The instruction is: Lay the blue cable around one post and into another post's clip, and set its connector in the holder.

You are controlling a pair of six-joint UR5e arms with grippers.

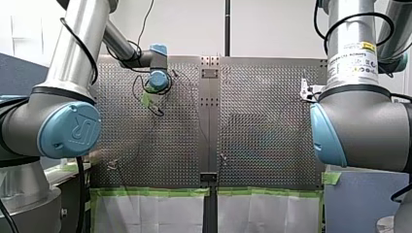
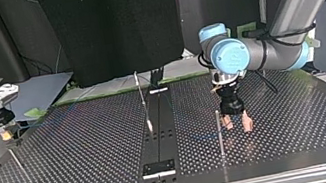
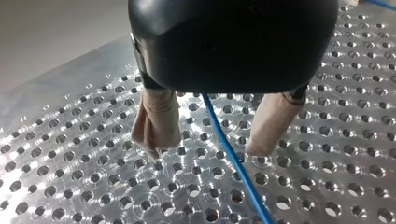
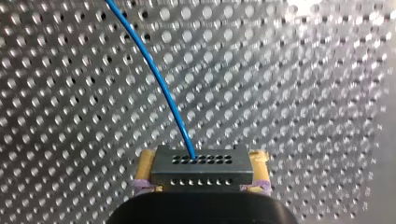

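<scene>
The left wrist view is giving you detail that no wide view is resolving. The left claw [image 3: 205,150] is standing with its beige pads [image 3: 156,123] apart, tips low over the perforated table [image 3: 70,186]. The blue cable [image 3: 233,163] is running along the plate between the pads, touching neither.

The right wrist view is showing you the right claw [image 4: 201,158] clamping a dark connector [image 4: 201,175] between its yellow pads [image 4: 145,161]. The cable is leaving the connector's far face and curving away over the table.

In the top view both claws are appearing small. The left claw is hanging right of centre, just beside a thin post [image 2: 219,132]. The right claw is sitting at the far left edge. A second post [image 2: 143,102] is standing by the middle seam. The cable is showing too faintly there for you to trace.

Green tape [image 1: 155,192] is lining the table's near edge in the front view. A black panel [image 2: 108,25] is hanging behind the table in the top view.
</scene>
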